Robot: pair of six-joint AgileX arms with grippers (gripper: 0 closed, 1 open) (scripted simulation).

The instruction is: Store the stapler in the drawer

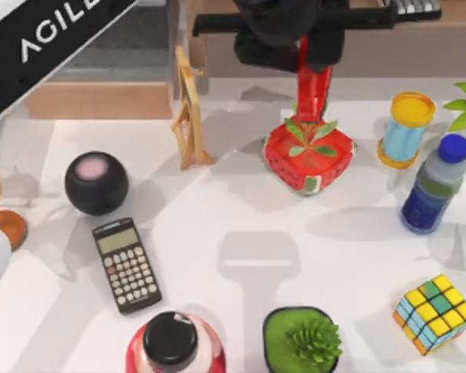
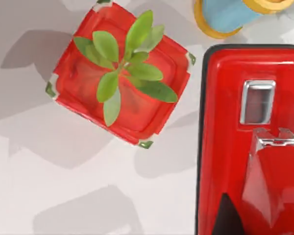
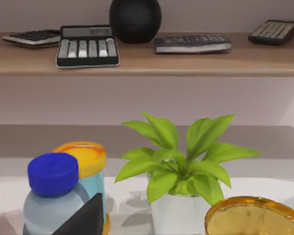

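Observation:
The glossy red stapler (image 1: 311,78) hangs in the air at the back of the table. My left gripper (image 1: 304,48) is shut on its upper end, and it shows close up in the left wrist view (image 2: 250,147). It hovers just above and behind the red watermelon-patterned plant pot (image 1: 307,155). The drawer (image 1: 132,47) stands pulled out at the back left, its grey inside showing behind its tan front panel (image 1: 101,99). My right gripper (image 3: 85,220) is parked at the table's right side, in front of the blue-capped bottle (image 3: 54,196).
A wooden easel (image 1: 188,109) stands between the drawer and the pot. A black ball (image 1: 96,183) and a calculator (image 1: 126,265) lie at the left. A yellow-lidded can (image 1: 405,130), the bottle (image 1: 433,184) and a colour cube (image 1: 435,313) stand at the right.

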